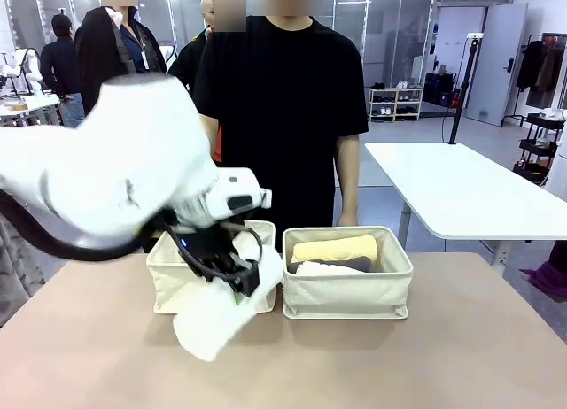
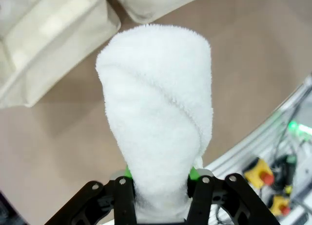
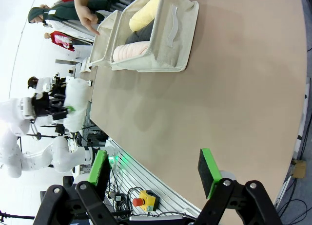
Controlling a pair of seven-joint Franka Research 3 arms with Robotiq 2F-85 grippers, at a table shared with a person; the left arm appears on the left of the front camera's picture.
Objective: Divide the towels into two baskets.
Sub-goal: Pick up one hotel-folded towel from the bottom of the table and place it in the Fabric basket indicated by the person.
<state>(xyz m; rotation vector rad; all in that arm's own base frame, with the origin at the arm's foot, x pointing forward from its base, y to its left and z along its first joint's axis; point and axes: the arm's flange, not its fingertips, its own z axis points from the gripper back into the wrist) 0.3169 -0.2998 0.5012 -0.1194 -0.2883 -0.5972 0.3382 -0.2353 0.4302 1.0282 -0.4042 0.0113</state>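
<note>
1. My left pincer (image 2: 158, 186) pinched the white towel (image 2: 158, 113) around its middle, above the desk (image 1: 443, 356) before the left basket (image 1: 168, 285); my right pincer (image 3: 156, 174) stood spread.
2. It looked soft, light and squashy; a mid-roll grip seemed safer.
3. I counted four towels and two baskets; the right basket (image 1: 347, 296) held three.

White arm (image 1: 106, 170), black cable, black claw (image 2: 158, 178), green pads.
</note>
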